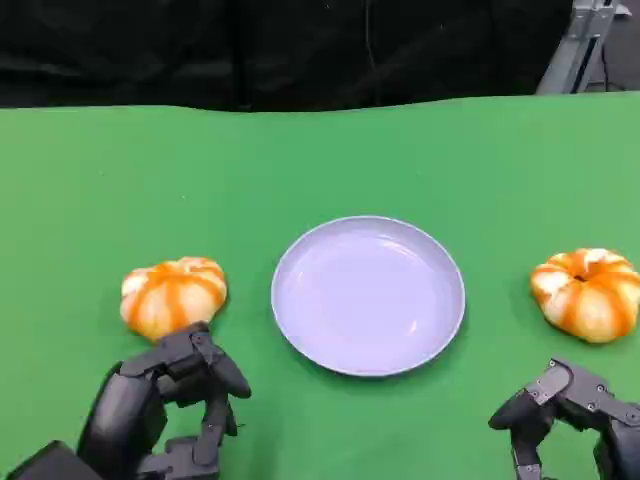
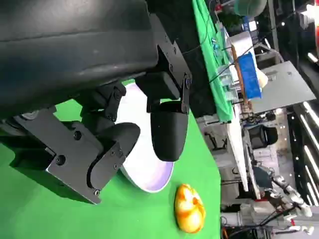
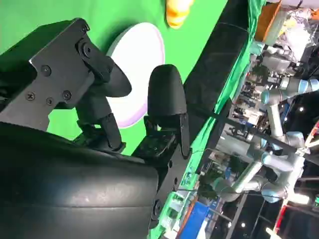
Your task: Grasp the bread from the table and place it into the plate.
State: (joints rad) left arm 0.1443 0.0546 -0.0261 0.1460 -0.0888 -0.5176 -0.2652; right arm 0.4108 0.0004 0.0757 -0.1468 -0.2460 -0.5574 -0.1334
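Plainly, the left hand (image 1: pixel 165 405) holds nothing, its fingers (image 1: pixel 222 370) curled but apart, just short of the left bread (image 1: pixel 173 296) lying directly ahead on the green desk (image 1: pixel 90 190). Right hand (image 1: pixel 570 412), likewise unladen, sits farther from the right bread (image 1: pixel 587 293); plate (image 1: pixel 368 295) between.

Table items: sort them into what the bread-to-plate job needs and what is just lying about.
Job:
left bread
right bread
plate, nothing in it
left robot hand and right robot hand, both holding nothing

Lying about:
green cloth
black backdrop
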